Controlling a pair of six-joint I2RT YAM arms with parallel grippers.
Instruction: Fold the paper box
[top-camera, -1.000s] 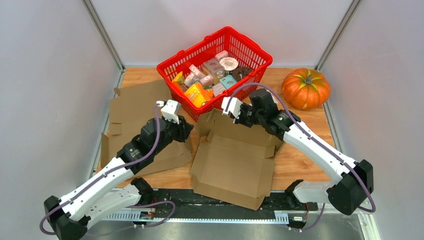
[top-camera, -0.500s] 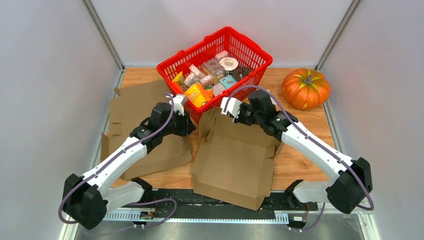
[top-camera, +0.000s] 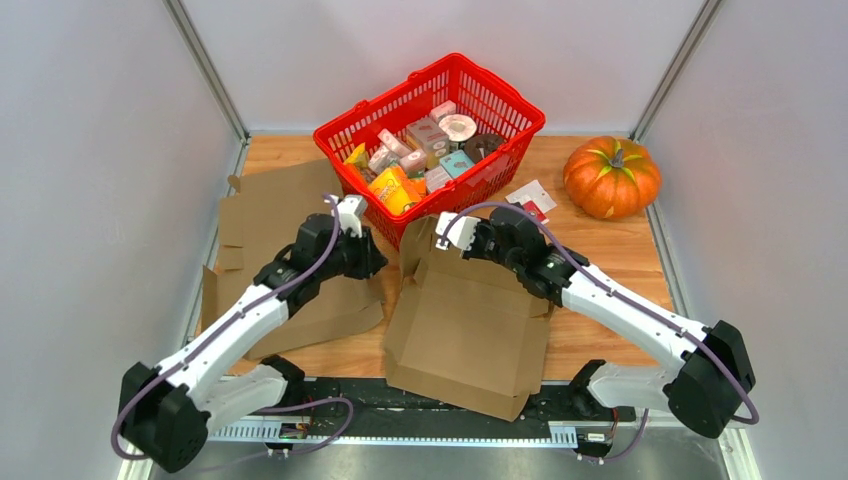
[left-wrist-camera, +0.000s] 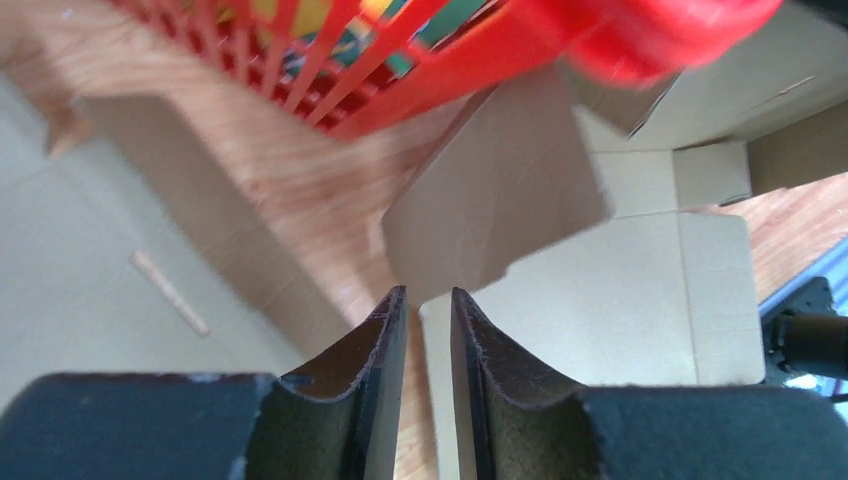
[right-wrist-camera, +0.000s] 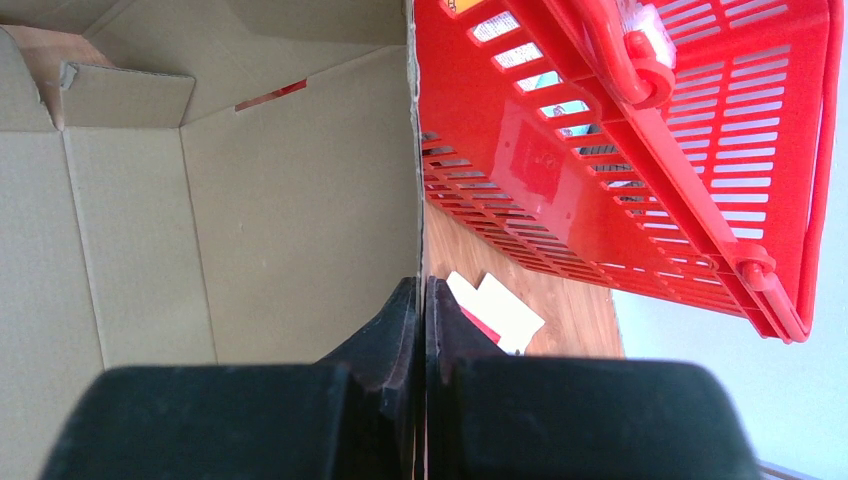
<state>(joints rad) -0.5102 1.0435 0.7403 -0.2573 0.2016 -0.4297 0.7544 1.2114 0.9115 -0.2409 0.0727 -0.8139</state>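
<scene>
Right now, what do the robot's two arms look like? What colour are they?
The left arm and right arm have white links and chunky black joints. A thin purple cable loops along each. The left tool and right tool each have two dark, tapering fingers.

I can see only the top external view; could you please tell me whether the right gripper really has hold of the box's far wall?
Observer: Yes. In the right wrist view the right gripper is shut on the paper box, and the top edge of its far wall runs straight in between the fingers.
Operator: Thank you. Does the left gripper have the side flap as well?
Observer: No. The left wrist view shows the left gripper with a narrow gap between its fingers, and the corner of the side flap sits just ahead of the tips, not pinched.
</scene>
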